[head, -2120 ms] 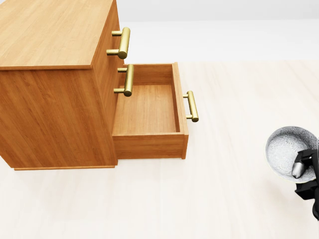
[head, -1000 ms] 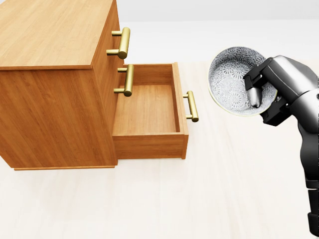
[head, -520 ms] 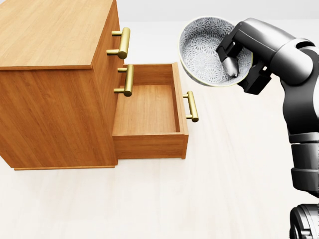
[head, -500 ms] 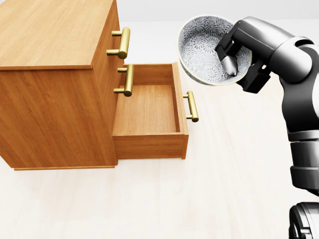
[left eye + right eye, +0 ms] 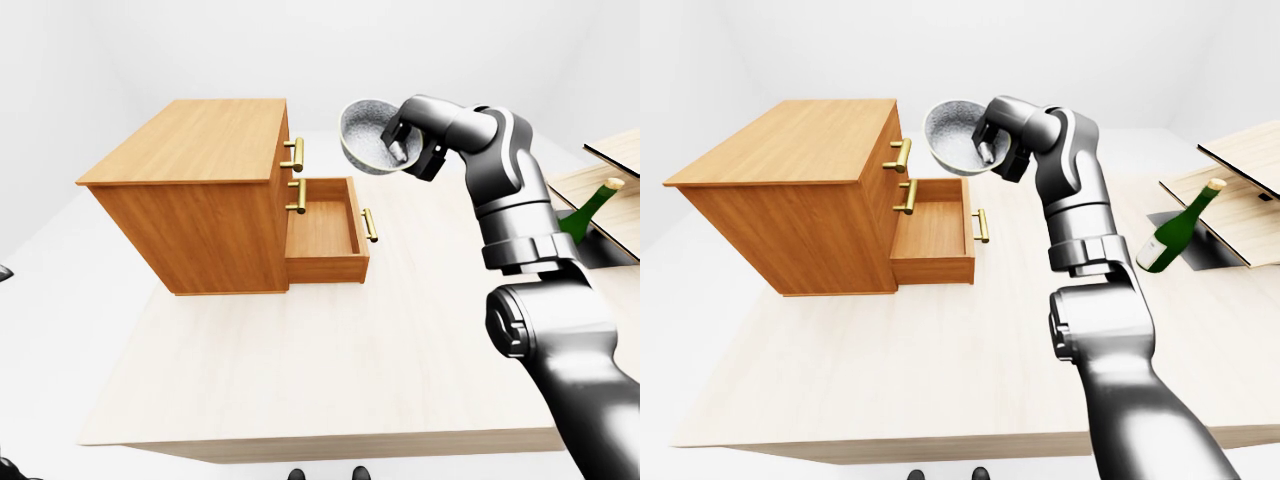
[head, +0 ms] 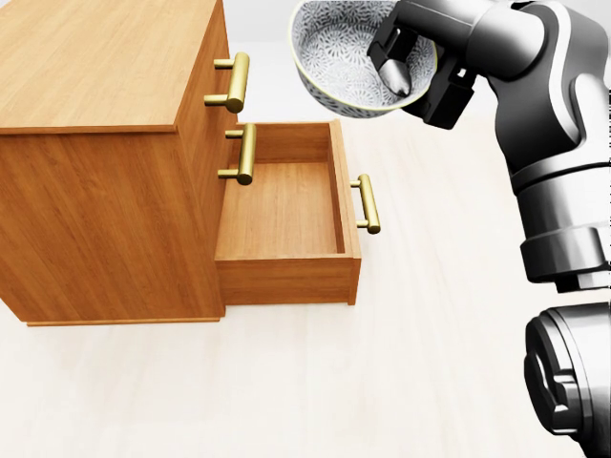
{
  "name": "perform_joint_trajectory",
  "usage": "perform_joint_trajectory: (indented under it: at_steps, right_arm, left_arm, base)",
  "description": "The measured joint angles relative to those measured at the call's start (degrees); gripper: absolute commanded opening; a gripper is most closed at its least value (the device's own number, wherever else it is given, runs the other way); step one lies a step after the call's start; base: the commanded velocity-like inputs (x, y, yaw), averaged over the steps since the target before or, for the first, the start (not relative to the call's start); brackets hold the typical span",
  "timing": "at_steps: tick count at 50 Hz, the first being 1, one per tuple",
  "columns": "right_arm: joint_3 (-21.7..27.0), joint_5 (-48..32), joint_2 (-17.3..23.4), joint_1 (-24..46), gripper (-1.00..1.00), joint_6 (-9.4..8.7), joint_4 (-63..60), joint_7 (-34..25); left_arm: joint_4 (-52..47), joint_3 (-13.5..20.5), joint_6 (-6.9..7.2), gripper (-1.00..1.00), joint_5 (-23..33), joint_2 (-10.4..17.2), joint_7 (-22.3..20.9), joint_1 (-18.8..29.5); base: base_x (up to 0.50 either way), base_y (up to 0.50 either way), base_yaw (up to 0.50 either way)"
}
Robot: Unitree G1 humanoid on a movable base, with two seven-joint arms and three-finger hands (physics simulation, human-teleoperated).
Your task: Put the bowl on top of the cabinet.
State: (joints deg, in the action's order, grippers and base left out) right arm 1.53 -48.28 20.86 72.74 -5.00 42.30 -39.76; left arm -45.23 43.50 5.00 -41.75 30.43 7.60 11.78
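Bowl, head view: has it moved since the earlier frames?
Yes. The bowl, gripped by the right hand, went from the view's lower right up and left. It is now at the top edge, nearer the cabinet, which stays put.

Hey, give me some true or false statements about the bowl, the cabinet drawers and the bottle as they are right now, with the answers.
1. The right hand grips the bowl in the air. True.
2. The bowl sits on top of the cabinet. False: it hangs in the hand, right of the cabinet in the head view.
3. The lowest drawer is pulled open. True.
4. All three drawers are open. False: the upper two are shut.
5. A green bottle shows at the right of the right-eye view. True.
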Motion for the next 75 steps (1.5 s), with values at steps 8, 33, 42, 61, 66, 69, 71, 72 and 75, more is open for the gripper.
perform_joint_trajectory:
  at_steps: [8,33,42,61,66,69,71,72,75]
  right_arm:
    - [-1.00,-0.50,-0.99,5.33,-1.00,0.00,6.50,0.08]
    - [-3.55,-2.08,-7.20,17.34,-1.00,0.00,20.71,2.28]
    - [-4.17,-2.40,-9.74,20.75,-1.00,0.00,23.52,3.03]
    - [-4.85,-2.59,-14.13,26.02,-1.00,0.00,26.66,4.24]
    - [-4.94,-2.60,-15.03,26.99,-1.00,0.00,27.13,4.43]
    - [-4.99,-2.56,-15.64,27.44,-1.00,0.00,27.29,4.58]
    - [-5.02,-2.52,-16.07,27.67,-1.00,0.00,27.35,4.69]
    - [-5.04,-2.49,-16.30,27.76,-1.00,0.00,27.37,4.75]
    - [-5.08,-2.35,-16.97,27.99,-1.00,0.00,27.41,4.94]
  left_arm:
    - [-0.04,-0.02,0.00,1.00,-0.12,-0.01,0.04,-0.10]
    - [0.22,0.33,0.00,1.00,-0.81,0.35,0.26,0.04]
    - [0.22,0.55,0.00,1.00,-1.37,0.52,0.57,-0.02]
    - [0.21,0.85,0.00,1.00,-2.70,0.99,1.33,-0.11]
    - [0.17,0.73,0.00,1.00,-2.85,1.02,1.46,-0.13]
    - [0.15,0.73,0.00,1.00,-2.98,1.06,1.53,-0.12]
    - [0.15,0.76,0.00,1.00,-3.06,1.09,1.57,-0.13]
    - [0.14,0.78,0.00,1.00,-3.12,1.11,1.59,-0.13]
    - [0.12,0.87,0.00,1.00,-3.32,1.19,1.67,-0.12]
  base:
    - [0.00,0.00,0.00]
    - [0.00,0.00,0.00]
    - [0.00,0.00,0.00]
    - [0.00,0.00,0.00]
    - [0.00,0.00,0.00]
    - [0.00,0.00,0.00]
    - [0.00,0.00,0.00]
    - [0.00,0.00,0.00]
    - [0.00,0.00,0.00]
